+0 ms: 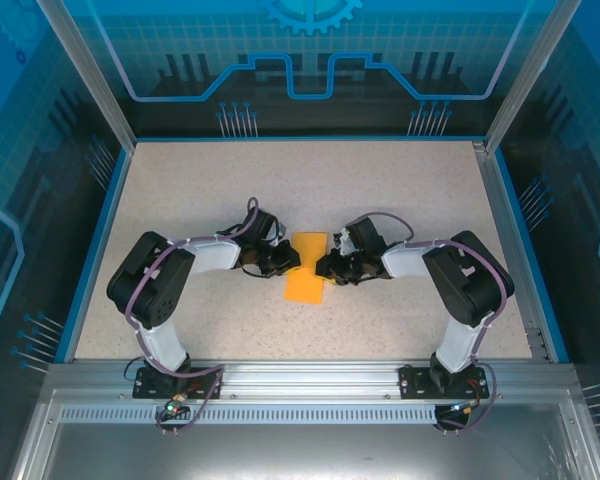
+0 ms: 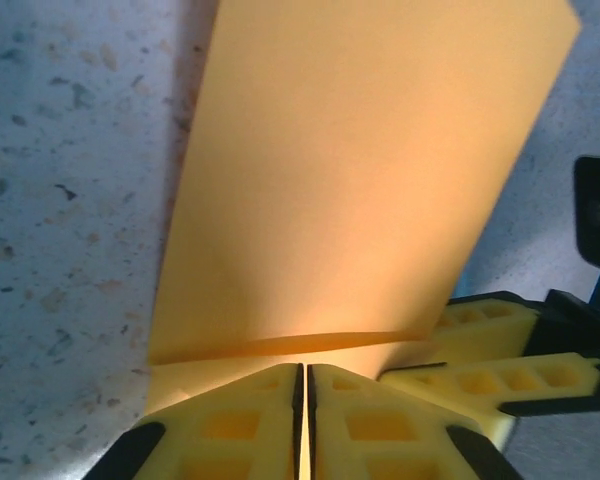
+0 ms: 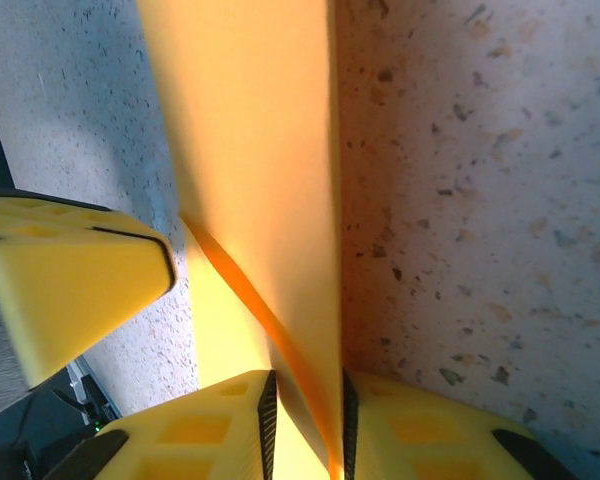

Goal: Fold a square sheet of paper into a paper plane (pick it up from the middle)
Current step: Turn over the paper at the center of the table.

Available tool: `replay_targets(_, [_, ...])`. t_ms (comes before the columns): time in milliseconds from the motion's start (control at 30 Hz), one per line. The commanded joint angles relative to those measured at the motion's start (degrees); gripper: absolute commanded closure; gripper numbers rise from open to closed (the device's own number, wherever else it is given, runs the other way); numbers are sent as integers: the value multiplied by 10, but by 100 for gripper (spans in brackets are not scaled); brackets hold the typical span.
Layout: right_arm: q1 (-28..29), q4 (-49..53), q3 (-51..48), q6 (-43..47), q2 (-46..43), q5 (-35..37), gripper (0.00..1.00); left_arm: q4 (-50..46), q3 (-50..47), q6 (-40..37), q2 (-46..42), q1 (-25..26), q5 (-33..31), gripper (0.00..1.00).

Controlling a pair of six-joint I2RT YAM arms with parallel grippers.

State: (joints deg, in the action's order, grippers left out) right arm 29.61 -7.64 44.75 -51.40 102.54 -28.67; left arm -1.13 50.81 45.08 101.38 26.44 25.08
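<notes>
Right now the square sheet of paper (image 1: 308, 252) sits mid-frame in top view, betw. both grippers. The left gripper (image 2: 303, 375) and right gripper (image 3: 305, 390) are each at an opposite edge. Paper: narrow folded orange rectangle, flap edge visible.

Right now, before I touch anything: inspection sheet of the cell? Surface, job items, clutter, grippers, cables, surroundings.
Surface: speckled beige table, no stains or damage seen.
Job's things: one orange paper, folded to a narrow strip with a layered edge, at mid-table between the two grippers; not yet plane-shaped.
Clutter: nothing seen.
Grippers: left gripper shut on the paper's left edge; right gripper closing on its right edge, paper running between its fingers. The two grippers sit close together.
Cables: cables loop along both arms and by the bases, none touching the paper.
Surroundings: metal frame at the near edge, blue see-through panels around the cell.
</notes>
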Motion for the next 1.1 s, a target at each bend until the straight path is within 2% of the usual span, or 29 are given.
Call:
replay_targets(0, [-5, -14, -11, 20, 6, -13, 78, -18, 1, 5, -43, 5, -35, 86])
replay_targets(300, [-7, -12, -10, 38, -28, -17, 91, -44, -64, 12, -177, 5, -168, 83])
replay_targets(567, [-7, 180, 52, 127, -122, 58, 99, -74, -133, 41, -332, 4, -303, 75])
replay_targets(633, [-3, 267, 93, 163, -145, 110, 99, -83, -151, 49, -374, 3, -332, 70])
replay_targets(833, [20, 546, 215, 246, -180, 348, 97, -141, -172, 50, -460, -5, -404, 52])
replay_targets(967, [64, 695, 299, 249, -157, 535, 98, -158, -183, 48, -485, -9, -422, 42])
replay_targets(1067, [98, 772, 348, 230, -125, 627, 98, -162, -187, 51, -491, -11, -421, 39])
